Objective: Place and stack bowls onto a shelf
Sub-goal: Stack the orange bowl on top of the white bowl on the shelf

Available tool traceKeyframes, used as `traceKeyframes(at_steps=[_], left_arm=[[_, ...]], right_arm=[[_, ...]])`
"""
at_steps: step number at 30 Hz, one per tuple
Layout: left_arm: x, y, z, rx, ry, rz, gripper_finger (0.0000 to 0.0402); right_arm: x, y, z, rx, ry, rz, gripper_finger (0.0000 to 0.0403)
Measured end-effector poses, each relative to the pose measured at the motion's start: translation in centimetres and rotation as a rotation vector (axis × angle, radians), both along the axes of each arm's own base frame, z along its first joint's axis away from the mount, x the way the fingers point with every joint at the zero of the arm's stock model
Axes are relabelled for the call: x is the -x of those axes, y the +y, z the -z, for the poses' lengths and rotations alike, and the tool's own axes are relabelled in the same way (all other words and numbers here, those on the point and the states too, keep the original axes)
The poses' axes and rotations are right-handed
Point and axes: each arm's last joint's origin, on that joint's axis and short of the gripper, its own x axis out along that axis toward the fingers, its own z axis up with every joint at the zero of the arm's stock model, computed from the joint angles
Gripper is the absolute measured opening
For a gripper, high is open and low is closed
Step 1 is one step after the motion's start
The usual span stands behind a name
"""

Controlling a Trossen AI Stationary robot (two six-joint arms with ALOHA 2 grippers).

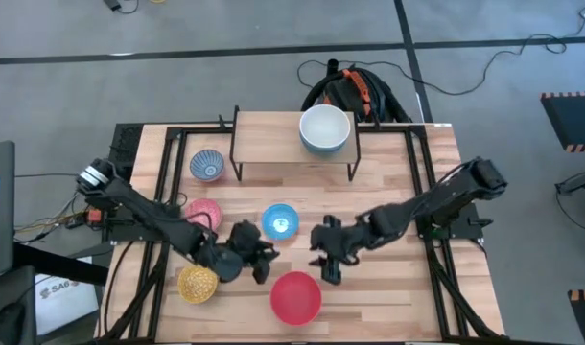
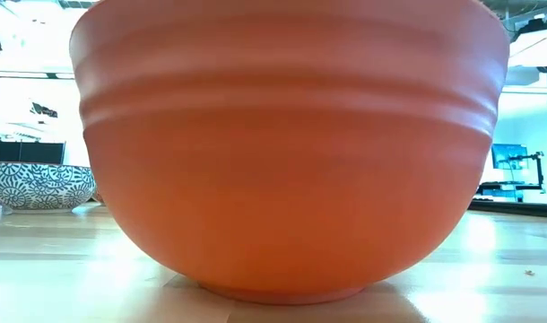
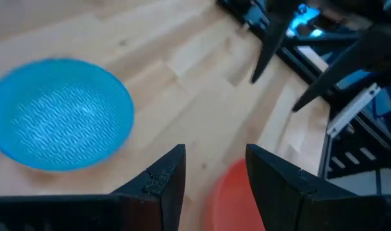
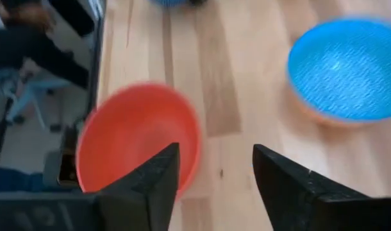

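Red bowl (image 1: 295, 296) (no readable markings) sits free between released left end effector (image 1: 261, 261) and right end effector (image 1: 325, 264).

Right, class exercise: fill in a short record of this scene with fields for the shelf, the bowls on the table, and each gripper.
shelf: light-wood shelf at the table's far side, holding a white bowl
bowls on table: blue-and-white patterned bowl, pink bowl, light blue bowl, yellow bowl, red bowl
left gripper: open, empty, between the light blue and red bowls
right gripper: open, empty, just above the red bowl
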Motion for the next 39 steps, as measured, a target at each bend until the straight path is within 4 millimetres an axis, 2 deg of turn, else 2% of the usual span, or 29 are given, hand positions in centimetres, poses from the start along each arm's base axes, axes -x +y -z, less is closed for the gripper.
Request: traceKeyframes(at_steps=[6, 9, 17, 21, 25, 31, 35, 39], left_arm=[[-1.0, -2.3, 1.0, -0.003, 0.025, 0.036, 0.0146], [-1.2, -2.7, 1.4, -0.003, 0.041, 0.042, 0.0146], [-0.7, -2.7, 1.8, -0.024, 0.111, 0.051, 0.0146], [-0.5, -2.4, 2.3, -0.038, 0.172, 0.063, 0.0146], [-0.5, -2.0, 2.5, -0.038, 0.219, 0.074, 0.0146], [-1.0, -0.9, 2.7, -0.013, 0.26, 0.08, 0.0146], [-1.7, -0.3, 2.5, 0.027, 0.227, 0.058, 0.0146], [-2.5, 0.1, 2.0, 0.044, 0.156, 0.056, 0.0146]], right_arm=[[-1.5, 2.3, 3.2, 0.002, 0.036, -0.031, 0.0246], [-2.1, 2.7, 4.4, -0.001, 0.046, -0.028, 0.0245], [-3.3, 2.4, 8.2, -0.044, 0.165, 0.072, 0.0243], [-3.5, 2.2, 9.0, -0.074, 0.196, 0.109, 0.023], [-3.5, 1.9, 9.0, -0.078, 0.211, 0.13, 0.0197], [-3.6, 1.2, 9.1, -0.074, 0.228, 0.154, 0.0115], [-3.5, 0.8, 9.2, -0.07, 0.249, 0.172, 0.0064], [-3.6, 0.4, 9.1, -0.07, 0.253, 0.184, 0.0033]])
